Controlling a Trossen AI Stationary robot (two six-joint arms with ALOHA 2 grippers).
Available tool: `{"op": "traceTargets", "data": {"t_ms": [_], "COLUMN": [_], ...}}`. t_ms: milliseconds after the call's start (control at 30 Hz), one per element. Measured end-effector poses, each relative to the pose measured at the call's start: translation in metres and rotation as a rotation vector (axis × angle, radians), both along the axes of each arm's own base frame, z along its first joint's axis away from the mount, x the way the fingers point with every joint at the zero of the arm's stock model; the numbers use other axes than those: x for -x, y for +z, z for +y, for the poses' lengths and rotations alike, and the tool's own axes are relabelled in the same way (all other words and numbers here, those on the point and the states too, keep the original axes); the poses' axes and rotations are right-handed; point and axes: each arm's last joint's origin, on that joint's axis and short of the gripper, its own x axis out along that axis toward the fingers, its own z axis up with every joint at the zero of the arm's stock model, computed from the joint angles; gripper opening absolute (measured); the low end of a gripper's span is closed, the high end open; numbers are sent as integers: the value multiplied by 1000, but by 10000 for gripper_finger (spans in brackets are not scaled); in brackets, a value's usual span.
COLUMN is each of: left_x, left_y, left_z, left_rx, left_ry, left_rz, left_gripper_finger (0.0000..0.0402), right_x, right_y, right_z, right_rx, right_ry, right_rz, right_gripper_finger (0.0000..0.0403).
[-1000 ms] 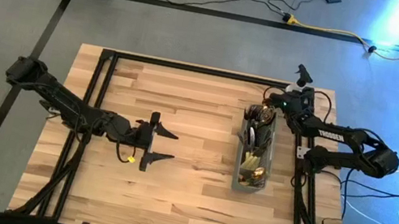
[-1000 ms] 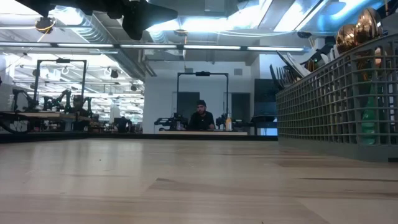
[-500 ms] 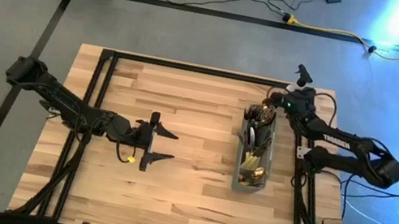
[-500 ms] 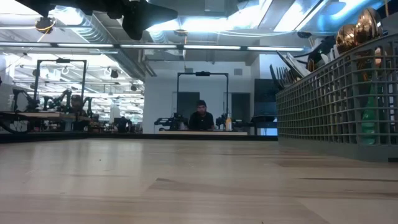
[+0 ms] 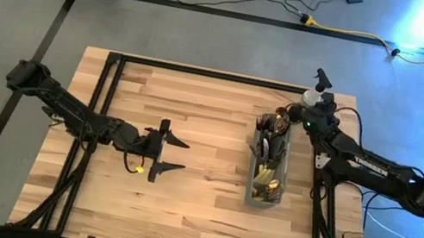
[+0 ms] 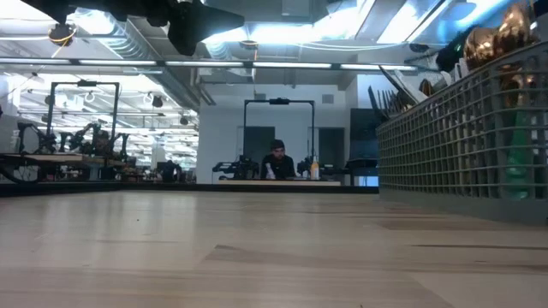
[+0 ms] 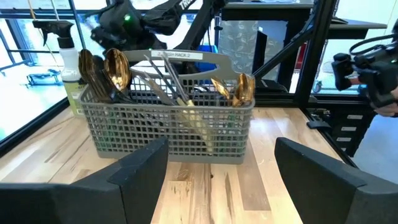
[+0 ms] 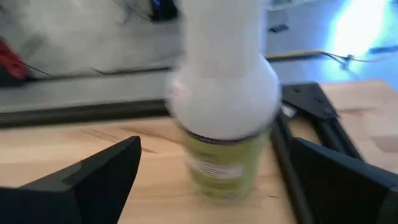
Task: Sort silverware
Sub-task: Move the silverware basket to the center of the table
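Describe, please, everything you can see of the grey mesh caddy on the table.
The grey mesh caddy is a long basket that looks like plastic, with grid walls and a raised carry handle. It stands upright on the wooden table, toward the right arm's side. Gold and dark silverware stands inside it, handles down. A spray bottle stands just beyond one end. The right gripper touches it.

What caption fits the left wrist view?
Open left gripper facing grey mesh caddy of gold and bronze silverware on the wooden table.
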Motion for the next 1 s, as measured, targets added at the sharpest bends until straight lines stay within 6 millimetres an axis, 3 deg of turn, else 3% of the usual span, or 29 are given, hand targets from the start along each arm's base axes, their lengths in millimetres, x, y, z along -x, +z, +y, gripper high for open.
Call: {"op": "traceTargets", "data": {"t_ms": [433, 700, 1000], "left_x": [0, 0, 0], "left_y": [0, 0, -1], "left_z": [0, 0, 0], "left_rx": [2, 1, -1], "left_ry": [0, 0, 0], "left_rz": [2, 3, 12], "left_gripper_finger": [280, 280, 280], "right_x": [3, -3, -4], "right_y": [17, 52, 80], "right_z": [30, 42, 59], "right_rx": [80, 161, 190], "right_ry": [68, 125, 172], "right_rz": [-116, -168, -157], "right_gripper_finger": [392, 375, 374]}}
